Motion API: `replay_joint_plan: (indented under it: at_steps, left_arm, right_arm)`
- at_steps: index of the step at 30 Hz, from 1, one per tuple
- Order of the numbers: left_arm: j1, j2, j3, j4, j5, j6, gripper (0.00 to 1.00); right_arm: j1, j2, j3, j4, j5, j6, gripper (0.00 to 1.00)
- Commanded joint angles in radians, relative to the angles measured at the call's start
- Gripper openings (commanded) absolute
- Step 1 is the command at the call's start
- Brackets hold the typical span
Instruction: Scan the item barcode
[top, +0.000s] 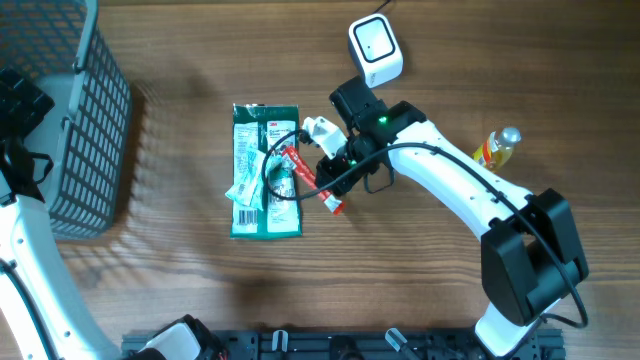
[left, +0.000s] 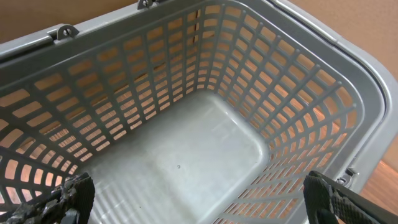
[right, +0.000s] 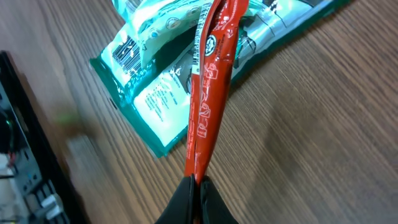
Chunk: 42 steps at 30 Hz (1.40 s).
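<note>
R claw (right: 198, 188) pinched tight on middle of red sachet (right: 208, 93). Sachet is off the table (right: 323, 124), reaching over green packs (right: 158, 102) at mid-table; contact w/ them unclear. L claw (left: 202, 199) wide open, holding nothing, above basket (left: 292, 93). Scanner (top: 375, 48) just beyond R wrist.

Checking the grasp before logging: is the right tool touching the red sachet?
Touching. The right wrist view shows the right tool pinched shut on the middle of the red sachet, with no gap between them.
</note>
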Motion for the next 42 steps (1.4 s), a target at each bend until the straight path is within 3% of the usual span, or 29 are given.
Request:
replay_joint_plan:
  at_steps: [1,7,11,22,42]
  left_arm:
    - [0.004,-0.002,0.006,0.003,0.005,0.019,1.0]
    - [0.004,-0.002,0.006,0.003,0.005,0.019,1.0]
    - [0.004,-0.002,0.006,0.003,0.005,0.019,1.0]
    - [0.004,-0.002,0.006,0.003,0.005,0.019,1.0]
    - [0.004,-0.002,0.006,0.003,0.005,0.019,1.0]
  right_arm:
    - [0.003,0.0,-0.01,0.0,-0.032,-0.113,0.04]
    - [0.005,0.0,-0.013,0.008,-0.043,-0.121,0.04]
    - [0.026,0.0,-0.055,0.067,-0.158,-0.179,0.04]
    - [0.104,0.0,-0.106,0.185,-0.162,-0.177,0.04]
    - [0.11,0.0,-0.129,0.253,-0.155,-0.088,0.04]
